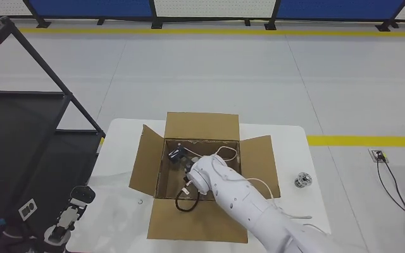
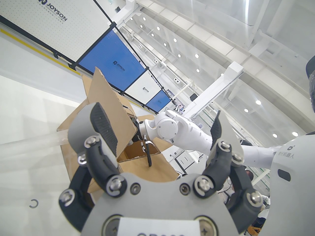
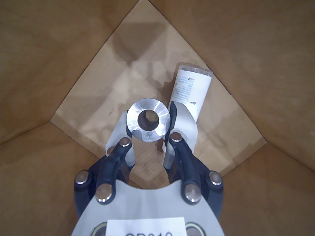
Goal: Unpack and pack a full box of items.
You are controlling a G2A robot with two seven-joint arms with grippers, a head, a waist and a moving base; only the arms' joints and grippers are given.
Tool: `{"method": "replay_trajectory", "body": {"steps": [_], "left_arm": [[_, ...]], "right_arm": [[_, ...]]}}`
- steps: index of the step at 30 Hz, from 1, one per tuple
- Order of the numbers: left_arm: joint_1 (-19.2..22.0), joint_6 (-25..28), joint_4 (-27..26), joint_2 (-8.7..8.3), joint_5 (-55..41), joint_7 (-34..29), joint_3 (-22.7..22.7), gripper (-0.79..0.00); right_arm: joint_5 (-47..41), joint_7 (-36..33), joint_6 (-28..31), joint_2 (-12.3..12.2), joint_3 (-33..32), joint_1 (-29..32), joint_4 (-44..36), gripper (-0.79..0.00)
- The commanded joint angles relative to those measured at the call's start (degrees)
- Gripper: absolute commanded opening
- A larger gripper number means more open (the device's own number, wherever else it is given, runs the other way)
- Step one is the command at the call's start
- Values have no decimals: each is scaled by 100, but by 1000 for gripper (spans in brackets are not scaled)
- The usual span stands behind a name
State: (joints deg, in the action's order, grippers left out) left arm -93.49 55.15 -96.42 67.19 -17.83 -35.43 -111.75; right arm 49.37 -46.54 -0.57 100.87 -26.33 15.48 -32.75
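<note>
Box, top view: cardboard box [image 1: 202, 126] stands open on the white counter [image 1: 120, 190] with all four flaps spread, and the right arm [image 1: 234, 196] reaches down into it.
Counter, top view: small metal piece [image 1: 303, 180] sits out on the counter, apart from the cardboard box on the right arm's side. A split ring [image 1: 140, 202] lies near the opposite flap.
Left hand, left wrist view: left hand [image 2: 157, 114] is spread wide and holds nothing. It is held up above the counter beside the cardboard box, facing one raised flap.
Right hand, right wrist view: right hand [image 3: 148, 114] is inside the cardboard box, clamped on a metal cylinder [image 3: 160, 117] with a bore through it, one finger on each side. Whether the cylinder is clear of the box floor cannot be told.
Contents, right wrist view: white tube [image 3: 193, 88] with a printed label lies on its side on the box floor, just beside one finger of the right hand.
Step in hand: likely unpacking, since one metal piece is already out and the cylinder is gripped. A pack-in placement cannot be ruled out.
Next move: if unpacking, it calls for a straight lift clear of the walls and flaps without nudging the white tube. The cylinder would then be set down on the counter.
</note>
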Motion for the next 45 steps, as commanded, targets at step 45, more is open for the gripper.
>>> {"method": "replay_trajectory", "body": {"steps": [45], "left_arm": [[0, 0, 0, 0, 0, 0, 0, 0]], "right_arm": [[1239, -398, 521, -534, -1156, 714, -2053, -363]]}}
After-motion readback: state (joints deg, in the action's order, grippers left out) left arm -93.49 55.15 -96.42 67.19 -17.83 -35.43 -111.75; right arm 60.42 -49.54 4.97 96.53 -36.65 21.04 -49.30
